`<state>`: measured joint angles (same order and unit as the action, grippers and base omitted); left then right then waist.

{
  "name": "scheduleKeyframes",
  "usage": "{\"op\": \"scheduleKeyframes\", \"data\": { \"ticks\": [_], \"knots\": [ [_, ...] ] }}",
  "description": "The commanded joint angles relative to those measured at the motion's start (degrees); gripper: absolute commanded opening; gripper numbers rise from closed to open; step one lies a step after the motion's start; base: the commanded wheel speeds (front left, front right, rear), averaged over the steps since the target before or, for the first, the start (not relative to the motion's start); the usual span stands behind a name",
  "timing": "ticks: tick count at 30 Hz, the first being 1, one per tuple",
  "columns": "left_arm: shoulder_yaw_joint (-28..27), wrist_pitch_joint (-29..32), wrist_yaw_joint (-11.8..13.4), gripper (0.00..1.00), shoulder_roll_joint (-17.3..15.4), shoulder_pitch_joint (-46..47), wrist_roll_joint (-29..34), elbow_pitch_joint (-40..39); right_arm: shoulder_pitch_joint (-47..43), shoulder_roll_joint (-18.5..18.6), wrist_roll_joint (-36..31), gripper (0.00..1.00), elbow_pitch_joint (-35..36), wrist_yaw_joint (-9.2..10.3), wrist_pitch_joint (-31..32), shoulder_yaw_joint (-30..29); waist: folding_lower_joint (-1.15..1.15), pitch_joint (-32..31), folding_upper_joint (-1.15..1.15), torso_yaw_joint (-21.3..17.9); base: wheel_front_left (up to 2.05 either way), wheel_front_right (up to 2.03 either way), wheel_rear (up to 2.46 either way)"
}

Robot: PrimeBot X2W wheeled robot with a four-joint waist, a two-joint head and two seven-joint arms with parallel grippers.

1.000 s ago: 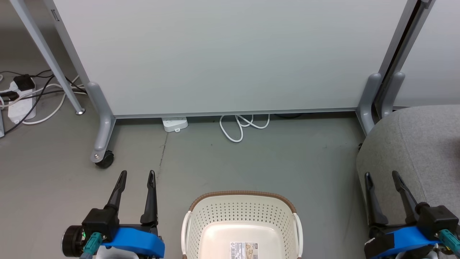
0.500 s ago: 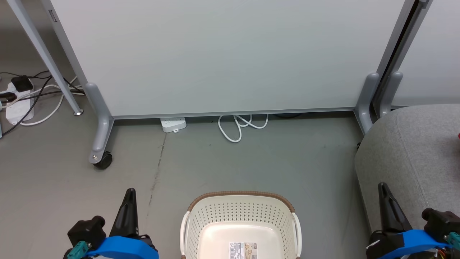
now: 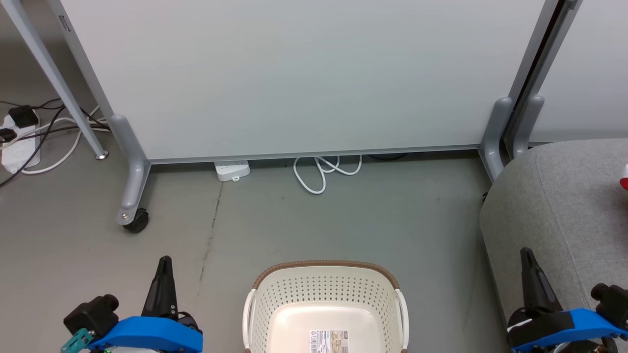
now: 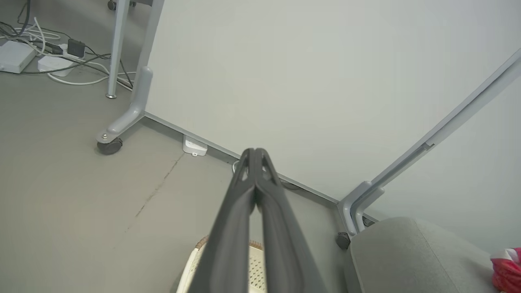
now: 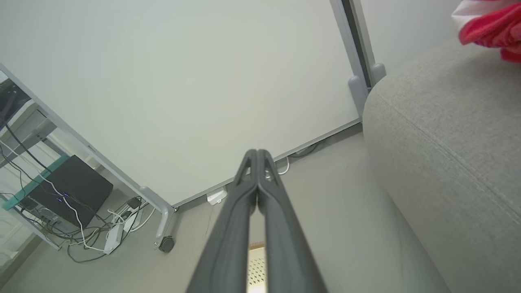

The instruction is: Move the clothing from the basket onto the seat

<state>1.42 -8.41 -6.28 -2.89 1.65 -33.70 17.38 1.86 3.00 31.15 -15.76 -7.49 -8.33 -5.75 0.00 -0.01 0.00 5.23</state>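
Head view: the basket [image 3: 324, 265] sits on the floor [image 3: 343, 220] at bottom centre, its pale bottom and a printed label [image 3: 330, 340] plainly showing. The left gripper [image 3: 164, 264] stands at lower left, apart from the basket, its two dark fingers pressed into a single spike with nothing between them. The right gripper [image 3: 528, 256] stands at lower right, in front of the near face of the seat [image 3: 554, 211], likewise closed and carrying nothing. The seat takes up the right edge of the frame. A small patch of the red and white clothing [image 3: 624, 182] lies on its top at the far right edge. A pale partition panel [image 3: 294, 73] spans the upper frame, with a caster [image 3: 136, 220] at its left foot, and a power strip [image 3: 231, 170] and a white cable [image 3: 324, 172] along its base. Left wrist view: the fingers meet at centre frame, tips touching, gripping nothing. A portion of the basket rim shows at the bottom edge behind them. The clothing rests on the seat at the lower right corner. Right wrist view: the fingers are closed tip to tip at centre, empty. The seat fills the right side. The clothing lies on the seat's top at the upper right corner. A sliver of the basket shows at bottom centre.
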Motion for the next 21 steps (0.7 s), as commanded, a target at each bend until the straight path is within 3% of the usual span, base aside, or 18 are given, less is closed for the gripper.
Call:
{"op": "scheduleKeyframes", "data": {
  "ticks": [1,21],
  "knots": [
    [-0.55,0.44,-0.29,0.00,-0.02,2.05,-2.07,-1.13,1.53,0.13,2.25,0.00,0.96,0.00,0.43,-0.06,0.00,0.00,0.00,-0.07,0.00,0.00,0.00],
    [-2.67,4.56,-0.59,0.00,-0.01,2.96,-18.03,-1.84,2.60,0.07,18.88,0.00,1.29,0.00,4.50,-0.26,0.00,0.04,0.00,-1.10,0.00,0.00,0.00]
  ]
}}
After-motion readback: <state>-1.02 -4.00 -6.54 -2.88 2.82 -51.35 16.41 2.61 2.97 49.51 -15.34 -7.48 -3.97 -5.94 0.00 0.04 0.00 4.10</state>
